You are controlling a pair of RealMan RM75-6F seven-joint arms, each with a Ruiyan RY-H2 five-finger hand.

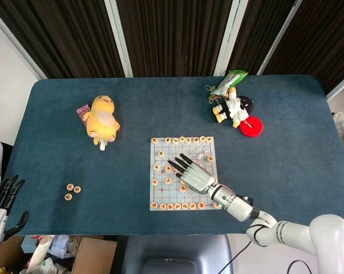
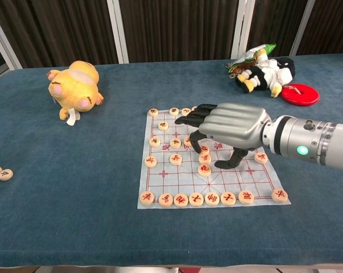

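Your left hand (image 1: 1, 197) hangs off the table's near left corner, fingers apart, holding nothing. Your right hand (image 2: 225, 128) hovers over the middle of the board (image 2: 160, 185), fingers spread above the pieces (image 2: 204, 169), grasping none. Three loose pieces (image 1: 72, 190) lie near left. Farther back sit the yellow plush (image 1: 102, 120), doll (image 1: 233, 108) and red disc (image 1: 251, 126).

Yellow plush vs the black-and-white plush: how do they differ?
The yellow plush is plain yellow and looks bulkier; the black-and-white plush is two-toned with yellow feet. The yellow plush lies on the table's left side, the black-and-white plush far right beside a red disc and a green packet. Both lie apart from the hands.
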